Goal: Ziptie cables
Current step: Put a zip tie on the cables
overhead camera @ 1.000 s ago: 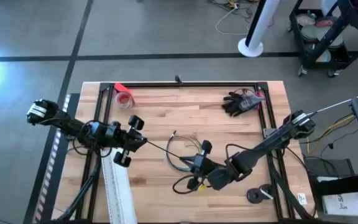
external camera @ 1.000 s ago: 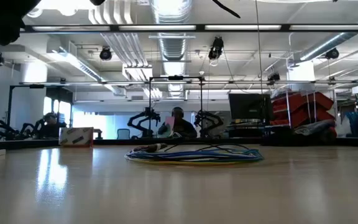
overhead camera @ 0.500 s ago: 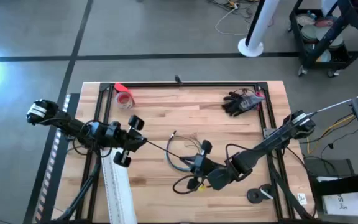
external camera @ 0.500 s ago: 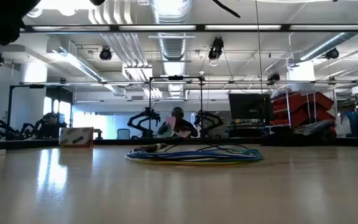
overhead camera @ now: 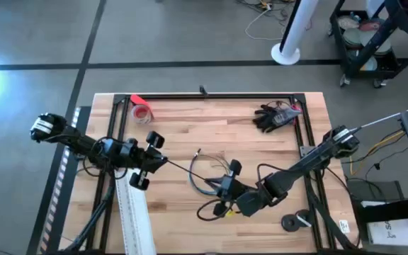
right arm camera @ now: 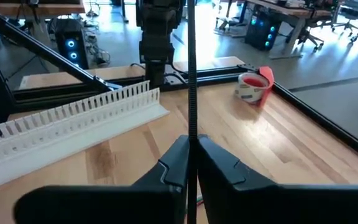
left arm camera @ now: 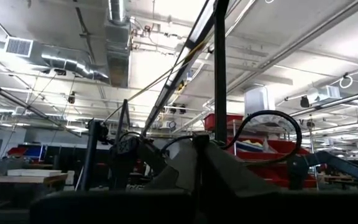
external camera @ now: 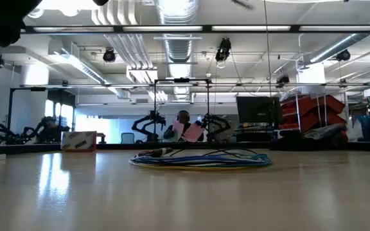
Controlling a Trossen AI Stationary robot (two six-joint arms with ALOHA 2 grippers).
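Cables [overhead camera: 205,183] coiled at lower centre of the counter [overhead camera: 211,127]; right gripper [overhead camera: 227,190] beside them, jaws clenched on a thin black strand; left gripper [overhead camera: 149,160] at left, jaws' state indiscernible.

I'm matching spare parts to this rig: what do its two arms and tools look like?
Both arms are dark, jointed and slim. The left arm has a white band near its base; the right arm trails black cords. The left tool carries round black knobs. The right tool's fingers are black, angular wedges.
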